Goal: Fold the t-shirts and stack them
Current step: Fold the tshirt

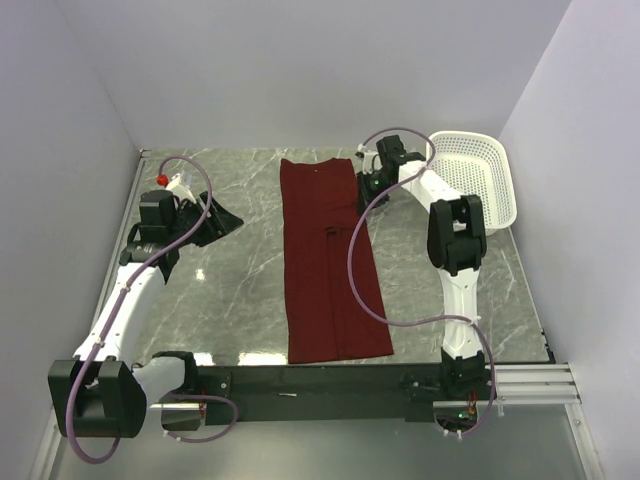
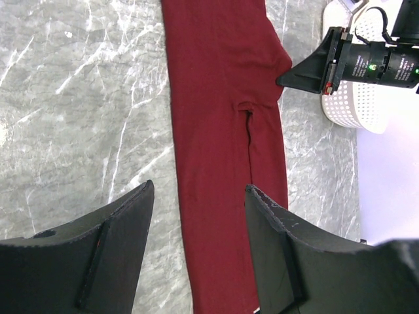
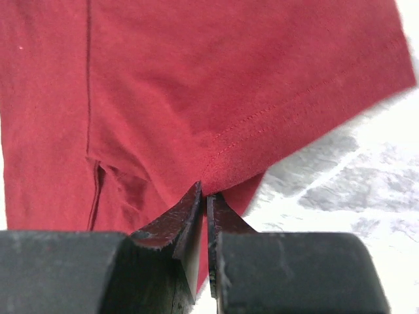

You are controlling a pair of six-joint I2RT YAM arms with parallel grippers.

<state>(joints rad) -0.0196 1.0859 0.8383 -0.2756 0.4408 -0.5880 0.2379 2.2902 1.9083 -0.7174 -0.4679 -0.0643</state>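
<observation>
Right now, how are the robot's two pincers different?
The left pincer is open and holds nothing; the right pincer is shut on the red t-shirt's edge. The left pincer is off to the side over the marble table, while the right pincer touches the shirt. Both are black.

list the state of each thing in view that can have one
t-shirt, folded into a long strip, flat on the table, right edge pinched
right pincer, shut on the t-shirt's edge
left pincer, open, holding nothing
basket, open side up, nothing seen inside
</observation>
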